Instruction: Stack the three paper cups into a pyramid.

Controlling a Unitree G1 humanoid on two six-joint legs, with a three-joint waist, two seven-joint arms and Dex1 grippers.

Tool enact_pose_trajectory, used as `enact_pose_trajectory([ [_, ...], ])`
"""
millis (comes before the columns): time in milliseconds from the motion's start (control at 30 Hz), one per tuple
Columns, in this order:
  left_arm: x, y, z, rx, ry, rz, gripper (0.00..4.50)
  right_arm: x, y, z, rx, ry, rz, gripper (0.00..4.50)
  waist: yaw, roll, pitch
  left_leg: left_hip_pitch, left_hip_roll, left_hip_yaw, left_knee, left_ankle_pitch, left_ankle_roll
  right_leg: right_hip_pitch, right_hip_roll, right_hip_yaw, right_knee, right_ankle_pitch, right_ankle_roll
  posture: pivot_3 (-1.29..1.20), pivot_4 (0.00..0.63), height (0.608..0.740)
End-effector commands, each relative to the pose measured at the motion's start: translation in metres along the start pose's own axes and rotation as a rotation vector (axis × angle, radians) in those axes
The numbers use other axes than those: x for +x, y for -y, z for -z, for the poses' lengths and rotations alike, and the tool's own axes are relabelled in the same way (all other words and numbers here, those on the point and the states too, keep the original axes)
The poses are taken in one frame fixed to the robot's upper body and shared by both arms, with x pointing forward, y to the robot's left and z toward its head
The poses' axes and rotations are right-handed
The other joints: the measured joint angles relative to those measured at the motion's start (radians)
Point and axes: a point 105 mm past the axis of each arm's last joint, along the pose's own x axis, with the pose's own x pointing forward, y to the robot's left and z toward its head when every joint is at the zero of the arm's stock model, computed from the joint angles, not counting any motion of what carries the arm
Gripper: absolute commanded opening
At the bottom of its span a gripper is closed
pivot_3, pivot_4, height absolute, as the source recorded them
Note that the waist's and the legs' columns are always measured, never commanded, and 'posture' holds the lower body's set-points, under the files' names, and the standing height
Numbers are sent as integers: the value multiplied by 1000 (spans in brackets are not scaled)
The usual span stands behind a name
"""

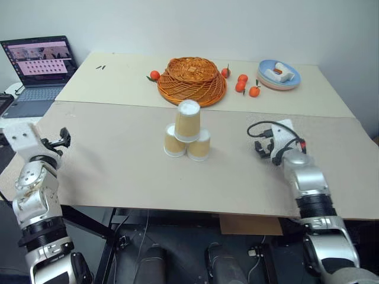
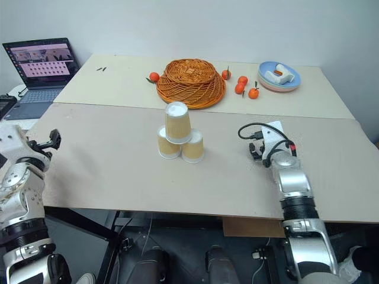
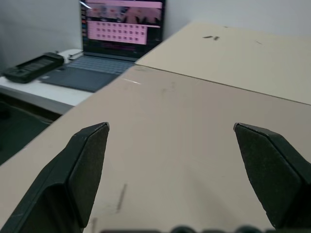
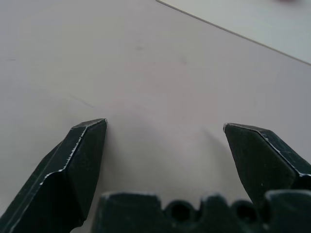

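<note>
Cups are seen stacked as a pyramid near the middle of the tan table: two stand side by side, touching, and the third is set upside down on top of them (its white base faces up). Behind the pyramid, an overturned wicker basket is placed, with small oranges scattered beside it and a blue plate further to the right. An open laptop is seen on a lower surface off the table's left far corner. The left gripper is held at the table's left edge, well apart from the cups; its fingers are spread wide and nothing is held between them. The right gripper is held over the bare table to the right of the pyramid, also well apart from it, with its fingers spread wide and empty.
</note>
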Motion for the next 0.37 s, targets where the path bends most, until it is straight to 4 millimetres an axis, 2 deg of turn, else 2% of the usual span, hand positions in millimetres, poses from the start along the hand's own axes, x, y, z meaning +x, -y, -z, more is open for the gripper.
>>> enact_pose_trajectory([
  [33, -5, -13, -1, 2, 50, -76, 4380, -1, 13, -16, 55, 105, 82, 4500, -3, 0, 0, 0, 0, 0, 0, 0, 0, 0, 0, 0, 0, 0, 0, 0, 150, 671],
  [200, -3, -13, 10, 8, 40, -84, 4380, -2, 8, -13, 212, 151, 63, 4500, -11, -1, 0, 0, 1, 0, 0, 0, 0, 0, 2, -1, 1, 0, 0, 0, 150, 671],
  [367, 0, -9, 8, 8, 69, -62, 4380, -6, 8, -12, 268, 185, 56, 4500, -13, -1, 0, 0, 1, 0, 1, 0, 0, 0, 2, 0, 1, 0, 0, 0, 150, 671],
])
